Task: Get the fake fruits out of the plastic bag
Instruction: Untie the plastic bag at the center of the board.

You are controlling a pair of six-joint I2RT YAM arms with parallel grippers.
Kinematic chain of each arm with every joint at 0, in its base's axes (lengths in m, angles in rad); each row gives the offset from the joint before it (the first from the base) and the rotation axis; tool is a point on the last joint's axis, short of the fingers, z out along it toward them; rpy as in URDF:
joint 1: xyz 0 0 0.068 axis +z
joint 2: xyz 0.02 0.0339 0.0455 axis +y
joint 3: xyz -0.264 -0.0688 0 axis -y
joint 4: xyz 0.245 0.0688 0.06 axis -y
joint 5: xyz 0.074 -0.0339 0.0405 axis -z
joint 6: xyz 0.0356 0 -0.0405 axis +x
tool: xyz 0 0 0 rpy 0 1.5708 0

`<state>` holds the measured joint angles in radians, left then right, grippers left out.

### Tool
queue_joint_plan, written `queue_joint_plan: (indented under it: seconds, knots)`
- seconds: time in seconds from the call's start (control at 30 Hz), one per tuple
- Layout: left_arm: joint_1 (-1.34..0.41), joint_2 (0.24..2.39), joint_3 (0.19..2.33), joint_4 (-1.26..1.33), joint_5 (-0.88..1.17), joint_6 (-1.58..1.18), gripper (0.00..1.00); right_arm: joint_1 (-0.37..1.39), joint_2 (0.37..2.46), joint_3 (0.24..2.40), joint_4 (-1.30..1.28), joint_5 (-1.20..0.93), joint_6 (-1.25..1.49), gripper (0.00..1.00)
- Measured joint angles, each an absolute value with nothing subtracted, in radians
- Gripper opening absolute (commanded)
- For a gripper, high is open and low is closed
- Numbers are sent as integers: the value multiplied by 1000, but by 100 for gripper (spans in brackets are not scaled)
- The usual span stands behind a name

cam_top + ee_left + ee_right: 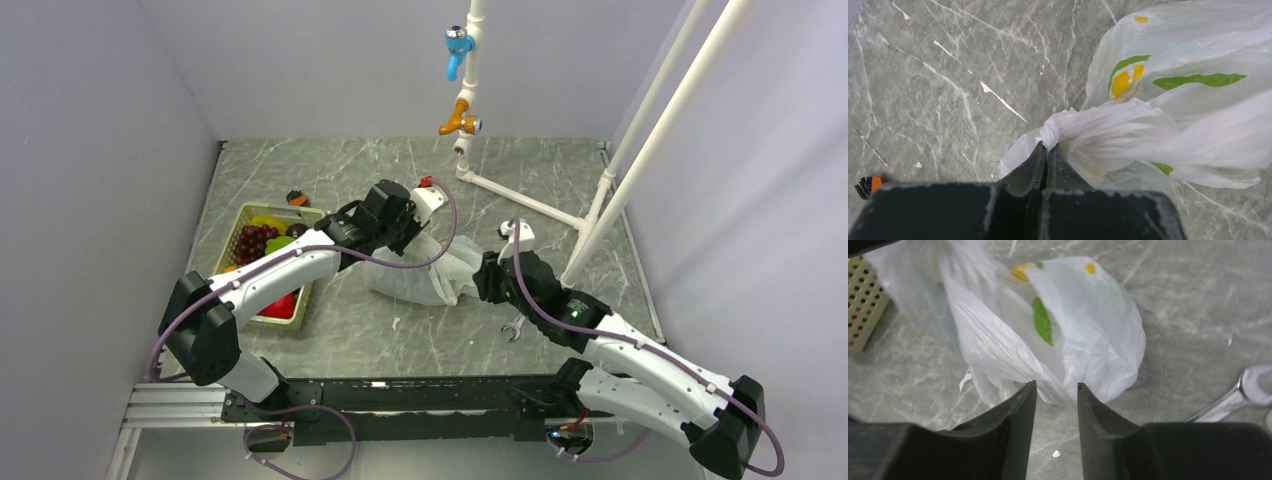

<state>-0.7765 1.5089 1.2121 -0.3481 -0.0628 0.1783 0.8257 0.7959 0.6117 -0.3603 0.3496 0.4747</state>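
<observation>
The plastic bag (425, 275) lies crumpled on the table's middle, white with lemon and leaf prints. My left gripper (1047, 148) is shut on a bunched fold of the bag (1168, 95). My right gripper (1055, 388) is open, its tips at the bag's near edge (1068, 340) with the bag's plastic between them. The fake fruits sit in the cream tray (296, 318) at the left: purple grapes (252, 240), a yellow one (266, 221) and a red one (279, 305). No fruit shows inside the bag.
A wrench (513, 329) lies near my right gripper, also in the right wrist view (1233, 399). A small orange-black object (296, 197) lies behind the tray. A white pipe frame (520, 200) with valves stands at the back right.
</observation>
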Motion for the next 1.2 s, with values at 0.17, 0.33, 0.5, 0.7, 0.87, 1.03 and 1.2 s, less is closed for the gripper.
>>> queue_joint_plan:
  seconds: [0.17,0.33,0.5,0.7,0.87,1.03,1.2]
  knots:
    - [-767,1509,1212,-350,-43,178,0,848,841,695,-321,262,344,77]
    - [-757,1509,1212,-352,-7,175,0,849,954,762,-241,195,262,80]
    - [-752,1510,1213,-358,20,171,0,856,1087,776,-161,149,197,69]
    - [-727,1515,1218,-363,46,160,0,936,1192,803,-117,369,178,33]
    - [-709,1516,1222,-363,56,144,0,965,1144,761,-70,549,215,15]
    - [-693,1516,1228,-364,54,118,0,956,976,674,-106,695,333,0]
    - [-667,1516,1230,-363,52,89,0,828,757,609,-308,751,614,0]
